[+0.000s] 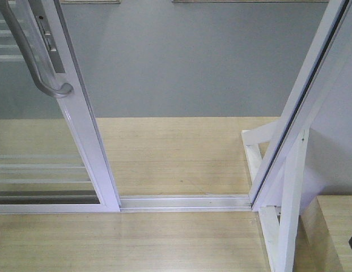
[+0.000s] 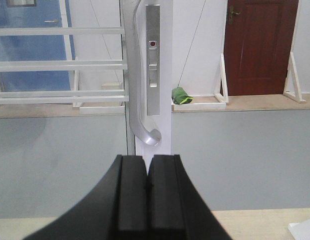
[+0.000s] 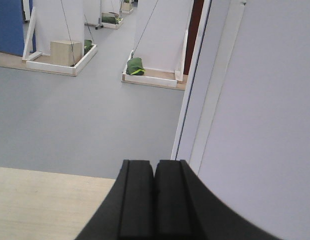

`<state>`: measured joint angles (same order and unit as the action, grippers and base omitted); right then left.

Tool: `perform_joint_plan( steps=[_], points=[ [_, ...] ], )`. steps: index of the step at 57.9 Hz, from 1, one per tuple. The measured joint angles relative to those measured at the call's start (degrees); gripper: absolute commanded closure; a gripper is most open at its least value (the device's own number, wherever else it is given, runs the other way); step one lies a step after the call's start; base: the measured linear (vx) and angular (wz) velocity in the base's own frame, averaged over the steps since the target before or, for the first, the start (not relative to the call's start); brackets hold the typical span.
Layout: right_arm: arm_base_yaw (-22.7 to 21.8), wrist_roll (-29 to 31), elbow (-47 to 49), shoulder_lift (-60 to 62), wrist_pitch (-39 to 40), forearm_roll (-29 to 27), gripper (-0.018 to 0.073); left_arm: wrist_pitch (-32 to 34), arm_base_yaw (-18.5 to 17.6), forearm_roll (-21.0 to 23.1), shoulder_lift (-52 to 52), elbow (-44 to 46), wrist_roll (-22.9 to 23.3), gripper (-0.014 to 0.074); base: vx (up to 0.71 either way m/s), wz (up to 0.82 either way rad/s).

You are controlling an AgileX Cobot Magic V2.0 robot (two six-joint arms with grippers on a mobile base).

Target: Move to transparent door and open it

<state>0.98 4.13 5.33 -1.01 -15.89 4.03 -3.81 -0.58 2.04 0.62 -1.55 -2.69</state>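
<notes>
Overhead, from the front-facing view: one transparent door (image 1: 79, 130) slid to the left, white stile leaning through the frame, thin horizontal white bars crossing the glass low down. One curved grey pull handle (image 1: 28, 56) on that stile, ending in a hook beside a metal lock plate (image 1: 48, 42). One aluminium floor track (image 1: 184, 202) running bare from the door's foot to one white jamb (image 1: 303, 107) on the right, wooden floor (image 1: 176, 153) on both sides, grey floor beyond. Only a small black part of a gripper visible from here, at the lower right edge.

Closer, from the left wrist: left gripper (image 2: 147, 192) with two black fingers pressed together, only a thin seam between them, holding nothing. Straight ahead and apart from the fingertips, the same handle (image 2: 137, 100) and stile, with details lost above: a small red indicator (image 2: 153, 44) on the lock plate, three white bars across the glass, one dark red door (image 2: 259, 45) far behind, one green bag (image 2: 181, 95) on a ledge.

Separately, from the right wrist: right gripper (image 3: 155, 200) likewise closed tight and empty, beside the white jamb (image 3: 194, 85) and a plain white panel (image 3: 264, 110). Beyond, one cardboard box (image 3: 62, 52) and green bags, at least three, on white-edged bases.
</notes>
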Motion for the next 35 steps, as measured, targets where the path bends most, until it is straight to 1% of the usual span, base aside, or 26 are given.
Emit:
perform_joint_plan(
  steps=[9, 18, 35],
  points=[
    [0.0, -1.5, -6.0, 1.6, 4.0, -1.4, 0.0564, -0.1, 0.0, 0.0, 0.0, 0.0, 0.0, 0.0603, 0.0, 0.0],
    [0.0, -1.5, -7.1, 1.6, 9.8, -3.5, 0.0564, -0.1, 0.0, 0.0, 0.0, 0.0, 0.0, 0.0602, 0.0, 0.0],
    [0.0, -0.1, -7.1, 1.6, 10.4, -4.0, 0.0564, -0.1, 0.0, 0.0, 0.0, 0.0, 0.0, 0.0602, 0.0, 0.0]
  ],
)
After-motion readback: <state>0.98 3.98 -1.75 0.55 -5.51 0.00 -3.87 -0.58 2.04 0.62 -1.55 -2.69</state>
